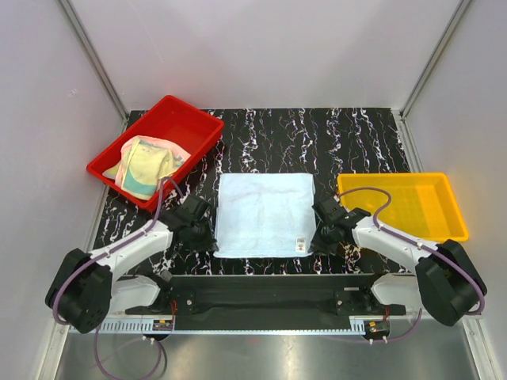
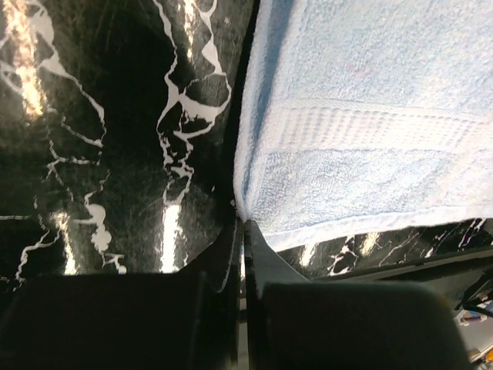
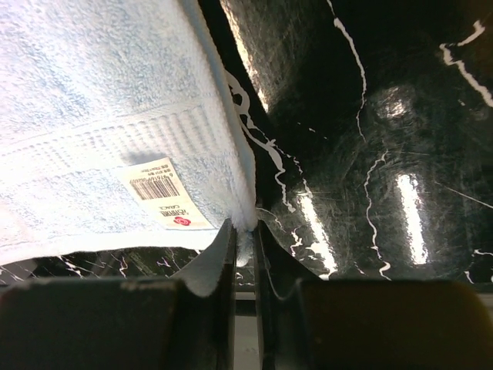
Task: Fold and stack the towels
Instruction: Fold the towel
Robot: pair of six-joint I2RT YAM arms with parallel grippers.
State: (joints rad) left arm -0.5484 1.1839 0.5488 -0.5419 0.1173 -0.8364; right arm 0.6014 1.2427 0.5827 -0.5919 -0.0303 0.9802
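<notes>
Both jaws clamp corners of the blue towel (image 1: 264,212); crumpled towels (image 1: 146,165) lie in the red tray (image 1: 190,127).

A pale blue terry towel (image 1: 265,214) has a paler woven band across one end. Its white paper tag (image 3: 162,193) is printed with a black barcode and a small red mark. The glossy black tabletop (image 1: 356,142) is streaked with white marble veins. A bright red plastic tray (image 1: 186,127) holds a bundle of soft towels (image 1: 146,168) in pale yellow, pink and teal. A second plastic tray (image 1: 420,210) is plain yellow-orange. The robot arms (image 1: 131,249) are white and black, with purple cables.
</notes>
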